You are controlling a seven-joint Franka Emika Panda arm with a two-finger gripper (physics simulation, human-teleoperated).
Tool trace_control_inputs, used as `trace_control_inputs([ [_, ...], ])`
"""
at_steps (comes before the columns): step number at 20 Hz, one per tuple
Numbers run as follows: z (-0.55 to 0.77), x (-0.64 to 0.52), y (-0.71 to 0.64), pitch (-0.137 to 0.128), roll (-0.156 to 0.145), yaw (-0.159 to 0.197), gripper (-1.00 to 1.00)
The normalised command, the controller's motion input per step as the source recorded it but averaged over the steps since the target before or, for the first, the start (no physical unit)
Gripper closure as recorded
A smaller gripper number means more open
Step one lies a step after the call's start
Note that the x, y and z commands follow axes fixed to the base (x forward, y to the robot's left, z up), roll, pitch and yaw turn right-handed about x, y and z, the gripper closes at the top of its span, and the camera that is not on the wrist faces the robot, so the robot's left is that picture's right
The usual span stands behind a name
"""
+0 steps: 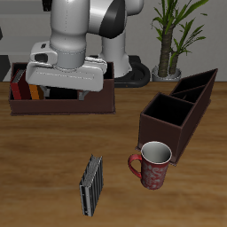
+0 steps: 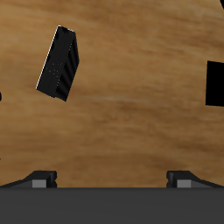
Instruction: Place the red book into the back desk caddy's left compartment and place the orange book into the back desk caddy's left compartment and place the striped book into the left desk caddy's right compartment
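Note:
The striped book (image 1: 91, 184) stands upright on the table near the front edge, and it also shows in the wrist view (image 2: 59, 63). A red book (image 1: 18, 88) and an orange book (image 1: 34, 91) stand upright in the back desk caddy (image 1: 89, 105), in the end compartment farthest from the other caddy. My gripper (image 1: 66, 86) hangs over the back caddy's middle, well behind the striped book. It is open and empty (image 2: 112, 179), with both fingertips (image 2: 42, 178) spread wide. The left desk caddy (image 1: 188, 122) stands empty at an angle beside the mug.
A red patterned mug (image 1: 152, 165) stands between the striped book and the left caddy. A potted plant (image 1: 174, 35) is behind that caddy. A dark shape (image 2: 216, 83) cuts into the wrist view's edge; I cannot tell what it is.

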Motion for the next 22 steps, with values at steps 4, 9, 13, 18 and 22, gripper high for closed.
trace_control_inputs([
  [4,-0.01,0.51,0.11,0.014,-0.014,-0.027,-1.0],
  [9,-0.12,0.54,0.2,0.002,-0.004,-0.013,-1.0],
  [13,-0.07,0.35,0.22,-0.013,0.023,-0.018,-1.0],
  [18,-0.02,0.32,0.25,0.0,0.025,-0.011,-1.0],
  [22,0.05,0.35,0.38,-0.09,0.083,-0.057,-1.0],
])
